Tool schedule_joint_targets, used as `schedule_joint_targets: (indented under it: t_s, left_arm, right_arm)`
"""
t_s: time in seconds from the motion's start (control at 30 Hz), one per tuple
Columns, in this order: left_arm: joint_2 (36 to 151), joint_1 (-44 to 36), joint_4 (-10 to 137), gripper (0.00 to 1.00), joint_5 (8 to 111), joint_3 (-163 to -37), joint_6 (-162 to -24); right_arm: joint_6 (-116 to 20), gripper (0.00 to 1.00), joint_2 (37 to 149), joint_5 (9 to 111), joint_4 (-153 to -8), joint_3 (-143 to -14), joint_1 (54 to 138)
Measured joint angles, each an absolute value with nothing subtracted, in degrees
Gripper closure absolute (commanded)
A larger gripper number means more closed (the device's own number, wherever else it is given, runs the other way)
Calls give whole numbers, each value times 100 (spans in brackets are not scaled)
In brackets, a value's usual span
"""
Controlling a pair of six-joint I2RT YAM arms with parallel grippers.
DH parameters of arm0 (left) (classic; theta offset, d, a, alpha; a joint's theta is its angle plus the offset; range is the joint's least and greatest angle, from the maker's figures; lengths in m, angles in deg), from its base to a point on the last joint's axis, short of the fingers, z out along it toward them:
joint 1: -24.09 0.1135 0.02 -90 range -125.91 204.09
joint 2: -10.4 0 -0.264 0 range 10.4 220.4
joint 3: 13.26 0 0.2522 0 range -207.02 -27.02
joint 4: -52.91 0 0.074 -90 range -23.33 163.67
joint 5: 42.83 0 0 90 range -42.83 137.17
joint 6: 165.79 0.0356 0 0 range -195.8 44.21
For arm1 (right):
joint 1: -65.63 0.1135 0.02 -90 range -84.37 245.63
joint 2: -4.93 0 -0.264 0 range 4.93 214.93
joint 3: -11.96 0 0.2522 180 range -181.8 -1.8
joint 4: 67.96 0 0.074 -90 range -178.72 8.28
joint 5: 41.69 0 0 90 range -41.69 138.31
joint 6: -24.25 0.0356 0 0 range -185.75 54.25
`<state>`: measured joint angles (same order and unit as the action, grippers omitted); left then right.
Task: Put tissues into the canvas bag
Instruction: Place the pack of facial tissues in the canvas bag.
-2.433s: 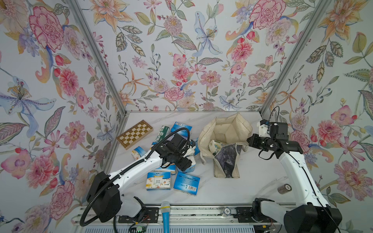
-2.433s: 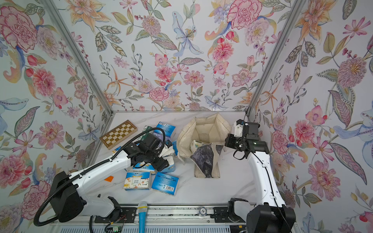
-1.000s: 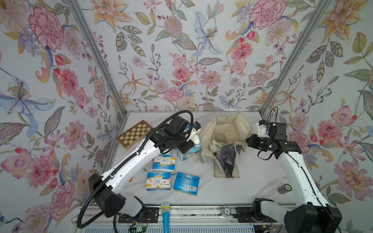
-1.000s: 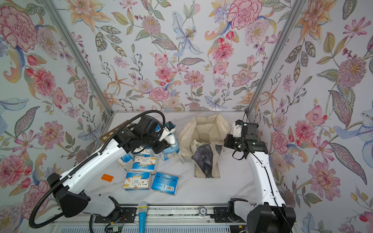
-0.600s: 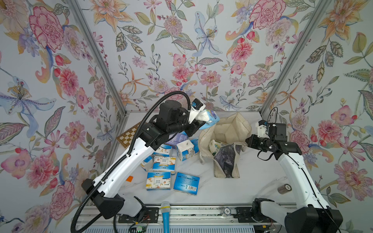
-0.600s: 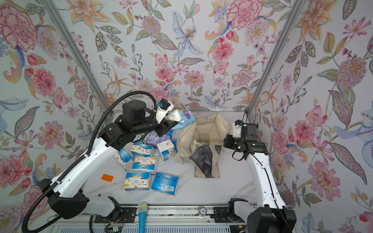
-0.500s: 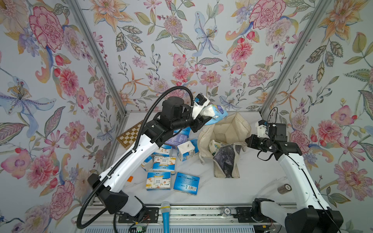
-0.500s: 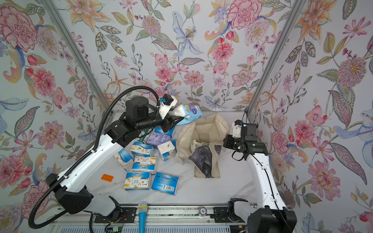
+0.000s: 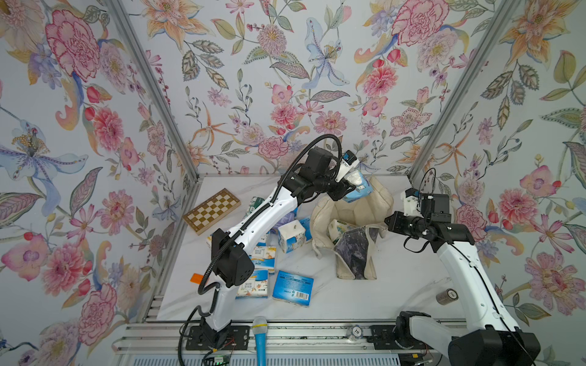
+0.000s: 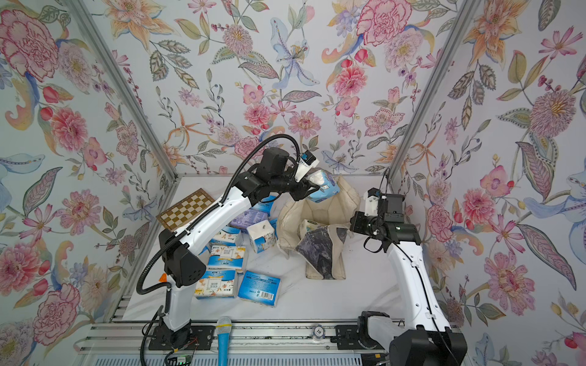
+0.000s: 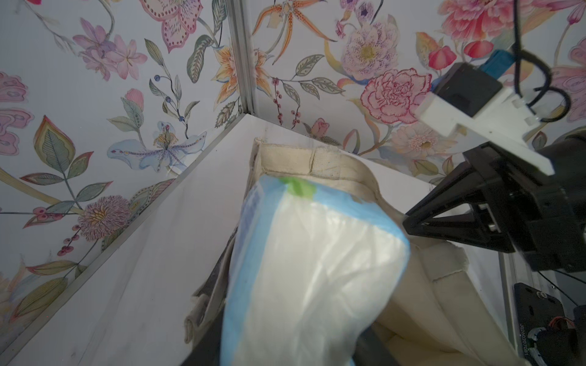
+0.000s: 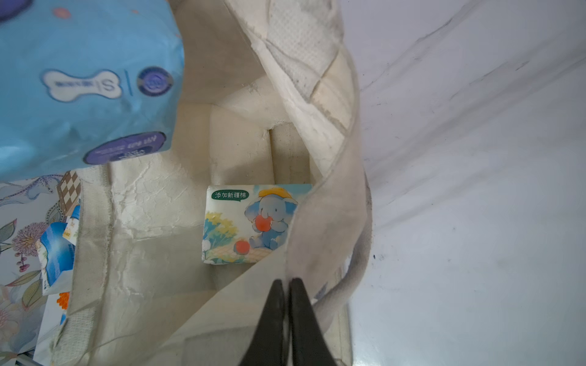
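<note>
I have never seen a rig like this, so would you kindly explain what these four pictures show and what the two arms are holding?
This is a tabletop robot: a left arm and a right arm, each ending in a gripper. Two pictures look down from overhead; the other two come from cameras on the wrists. The left gripper holds a blue tissue pack over the open canvas bag. The right gripper is shut on the bag's rim. One elephant-print pack lies inside. On the table are more packs and a wooden chessboard.
</note>
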<state>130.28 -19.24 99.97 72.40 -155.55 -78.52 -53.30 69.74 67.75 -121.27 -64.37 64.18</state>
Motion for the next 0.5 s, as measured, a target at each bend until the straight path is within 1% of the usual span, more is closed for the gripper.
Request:
schedule_joint_targets:
  t_s: [0.13, 0.2, 0.33, 0.5]
  left_arm:
    - [13233, -2003, 10535, 44, 7181, -15775, -7779]
    - [13283, -2020, 10764, 41, 7179, -15797, -7755]
    - [13388, -2049, 11059, 39, 7137, -15791, -7712]
    - [13408, -2105, 10994, 35, 7094, -15583, -7681]
  right_arm:
    - [-5330, 90, 6983, 6773, -12127, -6437, 6418]
    - [-5330, 90, 6996, 6769, -12127, -6437, 6424]
    - [-5330, 90, 7038, 6751, -12127, -6437, 6446]
    - [-5330, 90, 7090, 6738, -12125, -6437, 6468]
